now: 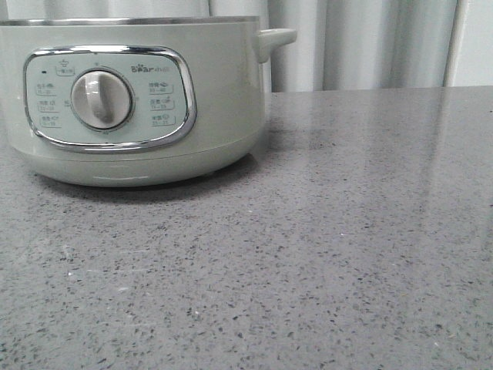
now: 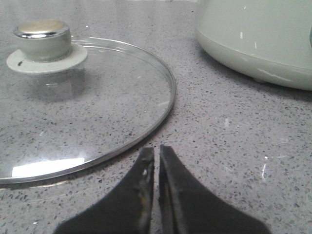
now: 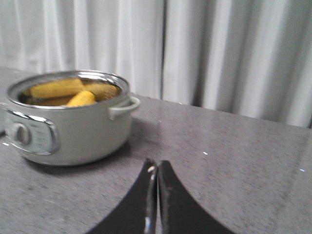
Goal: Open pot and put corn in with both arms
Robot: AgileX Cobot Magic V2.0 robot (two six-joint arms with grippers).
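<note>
The pale-green pot (image 1: 131, 100) stands at the back left of the grey table, its dial panel facing me; it also shows in the right wrist view (image 3: 68, 122) with no lid on. Yellow corn cobs (image 3: 80, 99) lie inside it. The glass lid (image 2: 73, 102) with its metal knob (image 2: 43, 36) lies flat on the table beside the pot (image 2: 258, 39). My left gripper (image 2: 156, 151) is shut and empty, low over the table just off the lid's rim. My right gripper (image 3: 156, 165) is shut and empty, off to the pot's right. Neither gripper shows in the front view.
Grey speckled tabletop (image 1: 347, 231) stretches right of and in front of the pot. White curtains (image 3: 219, 53) hang behind the table's far edge. The pot's side handle (image 1: 276, 38) sticks out to the right.
</note>
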